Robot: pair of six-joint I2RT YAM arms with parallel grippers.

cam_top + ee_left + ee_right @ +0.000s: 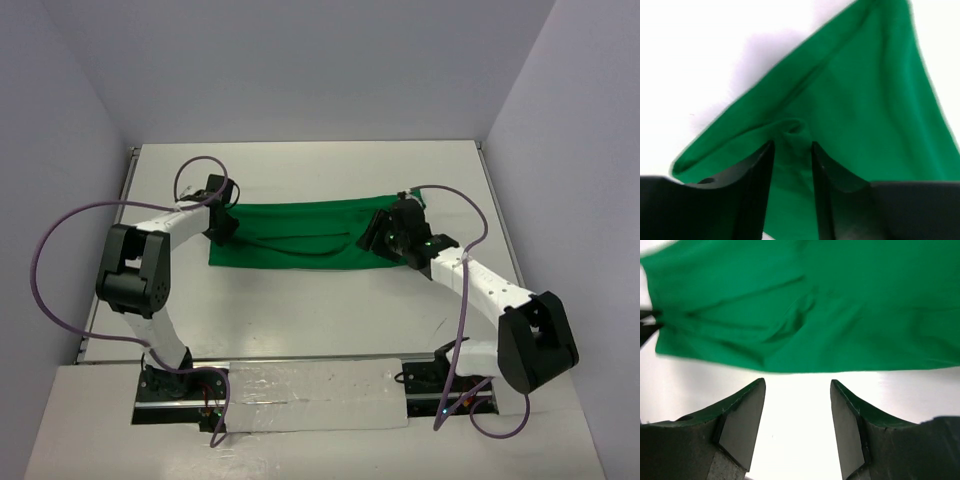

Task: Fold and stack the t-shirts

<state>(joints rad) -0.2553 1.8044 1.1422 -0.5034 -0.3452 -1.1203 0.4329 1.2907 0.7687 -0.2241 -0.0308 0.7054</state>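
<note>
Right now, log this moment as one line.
t-shirt: long band on table | left tool: open, astride a cloth pucker | right tool: open, over bare table beside shirt edge

Nothing readable is showing in any of the three views: no lettering, label, brand mark, number or sign is appearing on anything in sight.
</note>
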